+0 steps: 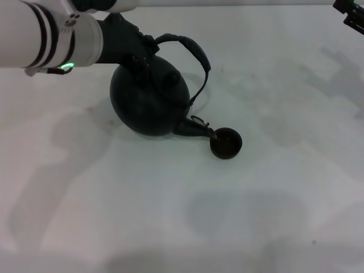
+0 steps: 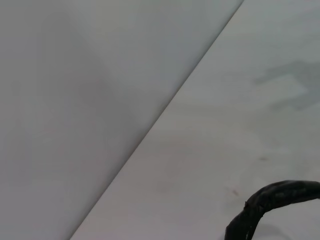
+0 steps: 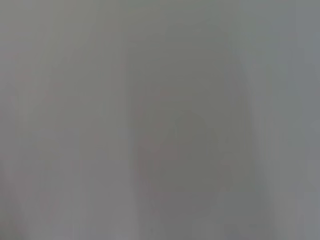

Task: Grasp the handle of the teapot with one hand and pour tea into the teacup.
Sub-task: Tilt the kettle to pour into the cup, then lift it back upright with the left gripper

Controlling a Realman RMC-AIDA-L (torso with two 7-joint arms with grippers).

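Note:
The round black teapot (image 1: 149,101) is lifted and tilted toward the right, its short spout (image 1: 199,128) reaching over the rim of the small dark teacup (image 1: 226,143) on the white table. My left gripper (image 1: 143,48) comes in from the upper left and is shut on the left end of the arched wrapped handle (image 1: 190,48). A piece of the handle (image 2: 272,200) shows in the left wrist view. My right gripper (image 1: 352,14) is parked at the top right corner, far from the pot.
The white table (image 1: 182,216) stretches around the pot and cup, with shadows of the arms on it. The left wrist view shows the table's far edge (image 2: 165,107) against a grey wall. The right wrist view shows only plain grey.

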